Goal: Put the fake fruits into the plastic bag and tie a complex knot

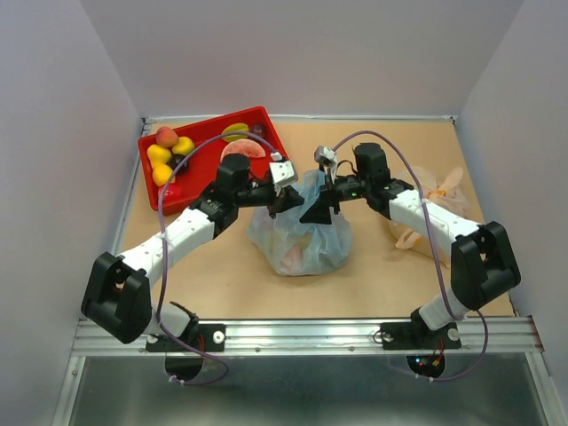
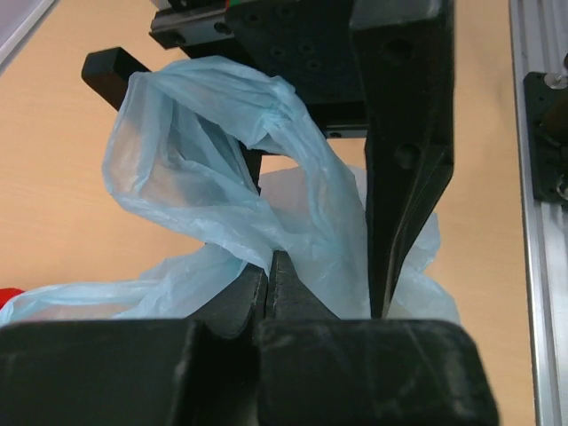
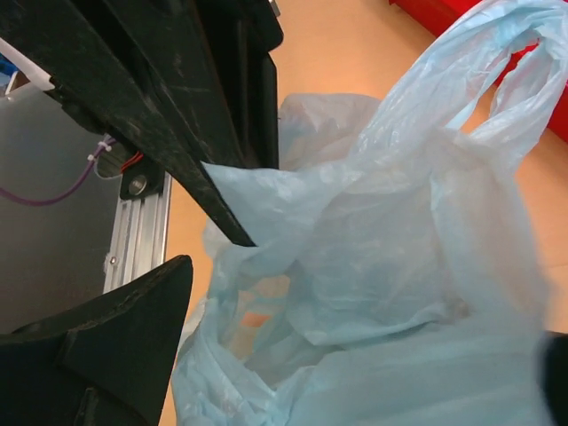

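The light-blue plastic bag (image 1: 302,238) stands at mid-table with fruit showing faintly through its film (image 3: 257,319). My left gripper (image 1: 286,197) is shut on a strip of the bag's upper film (image 2: 269,266), and one handle loop (image 2: 177,151) billows above it. My right gripper (image 1: 321,209) is open at the bag's top right, its fingertips (image 3: 217,251) at the mouth edge with nothing pinched. Other fake fruits lie in the red tray (image 1: 266,120): peach (image 1: 166,136), round yellow fruits, starfruit (image 1: 235,132), melon slice (image 1: 245,151). The knot is out of view.
A pale orange-beige bag (image 1: 428,206) lies under the right arm's forearm. The tray sits at the back left against the wall. A metal rail (image 1: 302,333) runs along the near edge. My right gripper's finger (image 2: 404,177) hangs close beside the left fingers.
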`<state>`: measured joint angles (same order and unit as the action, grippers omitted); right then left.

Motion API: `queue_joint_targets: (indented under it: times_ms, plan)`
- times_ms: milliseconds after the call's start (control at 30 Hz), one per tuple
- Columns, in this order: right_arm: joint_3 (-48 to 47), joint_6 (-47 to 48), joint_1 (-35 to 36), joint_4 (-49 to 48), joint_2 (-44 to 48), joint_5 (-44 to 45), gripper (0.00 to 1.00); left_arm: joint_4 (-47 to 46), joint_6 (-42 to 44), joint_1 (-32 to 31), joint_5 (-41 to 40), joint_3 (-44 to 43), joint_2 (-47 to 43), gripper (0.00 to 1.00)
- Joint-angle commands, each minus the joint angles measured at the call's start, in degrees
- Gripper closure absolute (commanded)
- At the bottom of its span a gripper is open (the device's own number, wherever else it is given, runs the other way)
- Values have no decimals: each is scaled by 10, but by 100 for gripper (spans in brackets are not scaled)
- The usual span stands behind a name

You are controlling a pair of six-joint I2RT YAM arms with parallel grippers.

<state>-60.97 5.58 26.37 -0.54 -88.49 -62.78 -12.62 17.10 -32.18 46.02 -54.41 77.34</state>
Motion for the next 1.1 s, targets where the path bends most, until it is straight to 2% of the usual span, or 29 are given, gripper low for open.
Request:
queue_joint_targets:
  times_ms: [0,100,200,267,300,333,433,533,700,900,1000,1067]
  plan:
    - [-33,-9,9,-17,-9,2,25,-74,-41,1,68,9,-32,100]
    - [-30,2,9,-16,-17,-3,38,-106,-77,1,94,16,-41,100]
    - [-23,11,11,-16,-15,-7,42,-107,-78,3,98,12,-41,100]
    - [-23,15,11,-16,-15,-11,54,-104,-81,3,109,6,-40,100]
    - [-26,16,11,-16,-16,-12,69,-97,-81,5,117,3,-39,93]
    - [-27,19,11,-16,-16,-14,78,-88,-82,6,114,-7,-40,85]
    - [-24,25,11,-15,-10,-9,92,-80,-102,44,127,-17,-56,58]
    - [-20,29,11,-15,-6,-5,99,-74,-132,101,151,-31,-76,48]
    - [-17,55,11,-15,-4,-6,100,-29,-136,161,140,-68,-100,37]
    - [-4,124,11,-14,14,-11,100,71,-83,193,153,-123,-24,34]
    - [4,165,16,-13,26,-6,100,87,-82,193,198,-152,25,25]
    - [7,189,17,-9,31,-6,100,95,-81,193,214,-162,51,24]
